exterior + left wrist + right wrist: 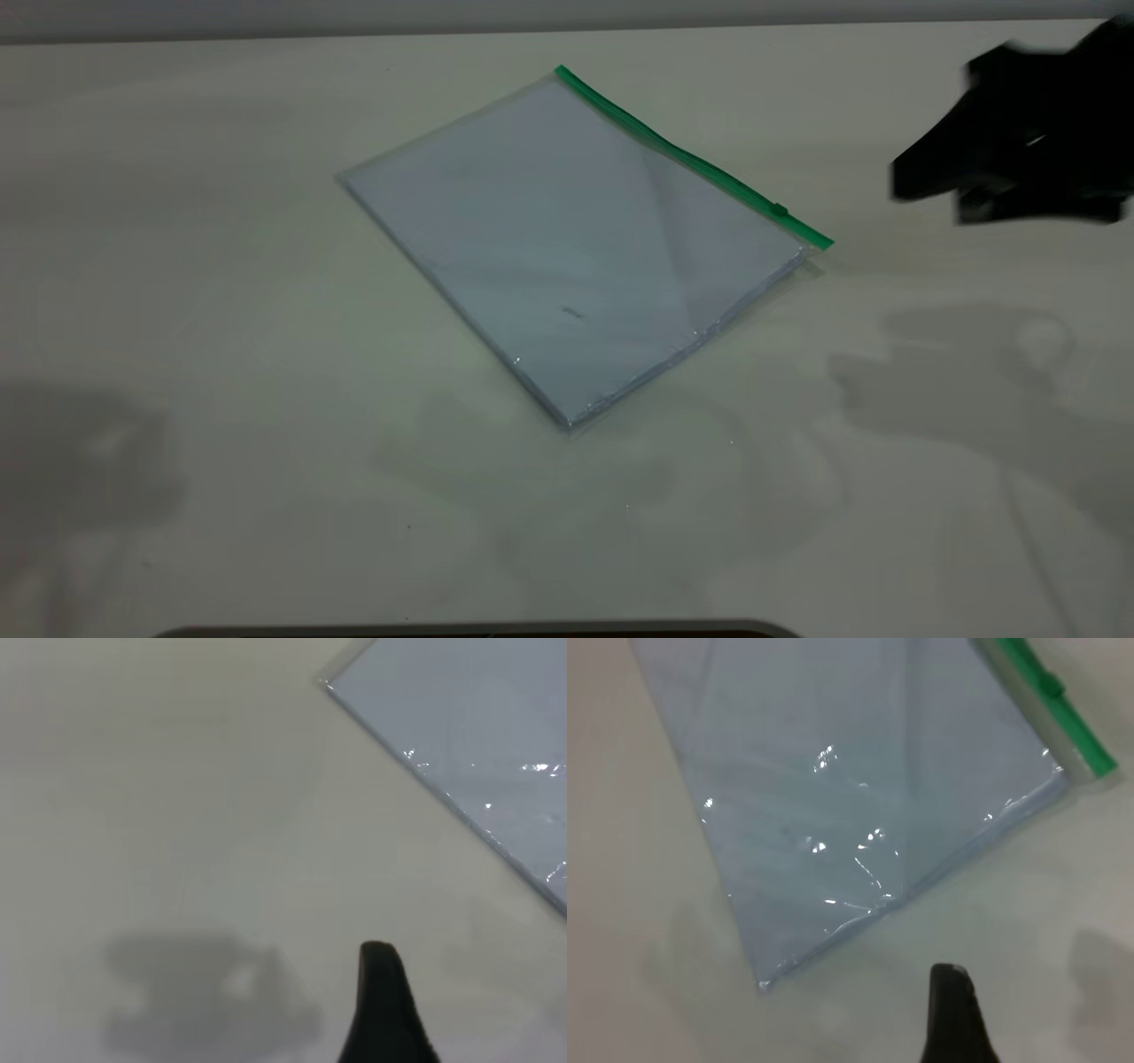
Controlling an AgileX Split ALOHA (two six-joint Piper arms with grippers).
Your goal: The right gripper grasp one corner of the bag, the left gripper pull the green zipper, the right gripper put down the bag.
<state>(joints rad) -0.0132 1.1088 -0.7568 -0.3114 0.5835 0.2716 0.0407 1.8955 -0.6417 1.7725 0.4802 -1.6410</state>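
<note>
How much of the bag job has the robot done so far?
Nothing looks done yet. The bag lies flat on the table, and nothing touches it. The slider sits near one end of the green zipper, unpulled. The right gripper hangs off to the side of the zipper's near corner, apart from the bag. The left gripper is away from the bag too. Grabbing the corner, pulling the zipper and putting the bag down are all left.

Bare table [221, 310] rings the bag [567, 239] — every edge reachable.
</note>
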